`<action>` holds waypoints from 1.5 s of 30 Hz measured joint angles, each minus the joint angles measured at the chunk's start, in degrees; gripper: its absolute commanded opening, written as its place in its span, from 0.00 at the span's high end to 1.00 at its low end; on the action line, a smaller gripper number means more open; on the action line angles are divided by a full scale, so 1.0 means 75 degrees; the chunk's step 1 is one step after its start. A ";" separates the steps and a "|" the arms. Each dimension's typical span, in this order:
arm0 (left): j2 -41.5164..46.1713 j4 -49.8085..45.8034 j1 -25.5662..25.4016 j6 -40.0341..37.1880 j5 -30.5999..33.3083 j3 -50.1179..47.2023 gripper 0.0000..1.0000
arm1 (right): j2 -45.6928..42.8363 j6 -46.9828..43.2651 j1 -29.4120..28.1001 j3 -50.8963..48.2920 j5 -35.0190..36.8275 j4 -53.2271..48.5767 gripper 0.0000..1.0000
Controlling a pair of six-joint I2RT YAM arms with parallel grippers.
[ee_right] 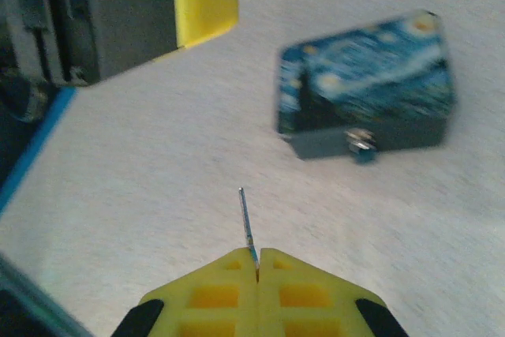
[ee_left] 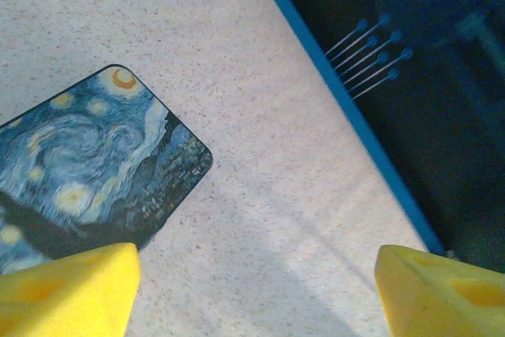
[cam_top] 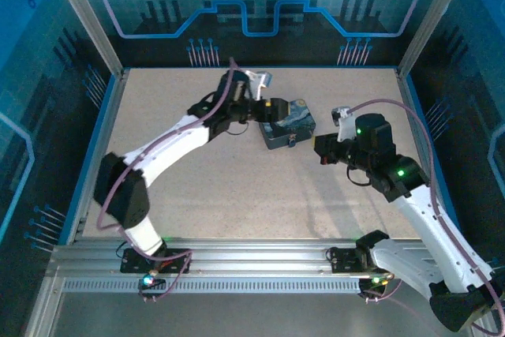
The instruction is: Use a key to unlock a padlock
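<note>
The tiny padlock (ee_right: 361, 148) hangs on the front wall of a tin box (ee_right: 367, 76) painted with blue-and-yellow swirls; it shows blurred, as a small metal and blue speck (cam_top: 293, 141). My right gripper (ee_right: 258, 255) is shut on the key (ee_right: 246, 220), whose thin blade sticks out past the fingertips, pointing forward, short of the tin and left of the padlock. My right gripper (cam_top: 323, 150) hovers just right of the tin (cam_top: 290, 121). My left gripper (ee_left: 252, 297) is open at the tin's far left corner, one yellow fingertip (ee_left: 71, 290) over the lid (ee_left: 87, 163).
The speckled beige tabletop (cam_top: 237, 171) is ringed by a blue rim (ee_left: 347, 100) and dark glowing walls. The left arm's grey wrist and a yellow finger (ee_right: 201, 1) stand at the upper left of the right wrist view.
</note>
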State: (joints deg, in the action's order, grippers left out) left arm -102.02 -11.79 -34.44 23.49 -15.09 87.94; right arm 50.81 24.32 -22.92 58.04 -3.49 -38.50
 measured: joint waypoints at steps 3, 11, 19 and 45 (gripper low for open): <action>-0.1026 -0.0574 -0.0268 -0.0189 0.0239 0.1134 0.03 | 0.0006 -0.0003 0.0087 0.0029 0.0662 -0.0740 1.00; -0.3436 -0.2133 -0.0758 -0.0813 0.0868 0.3960 0.01 | -0.0017 0.0006 0.0268 0.0026 0.1431 -0.1699 1.00; -0.5036 -0.3104 -0.0898 -0.1131 0.0903 0.5916 0.01 | -0.0184 0.0009 0.0411 0.0026 0.1582 -0.1993 1.00; -0.3232 -0.2640 -0.1160 -0.1947 0.0799 0.2652 0.04 | -0.0023 0.0006 0.0708 -0.0122 0.1139 -0.1848 1.00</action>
State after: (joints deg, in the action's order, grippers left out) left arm -126.26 -31.59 -43.13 8.88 -9.10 107.83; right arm 50.63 24.36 -17.61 57.12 5.06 -52.36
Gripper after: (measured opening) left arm 0.967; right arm 0.045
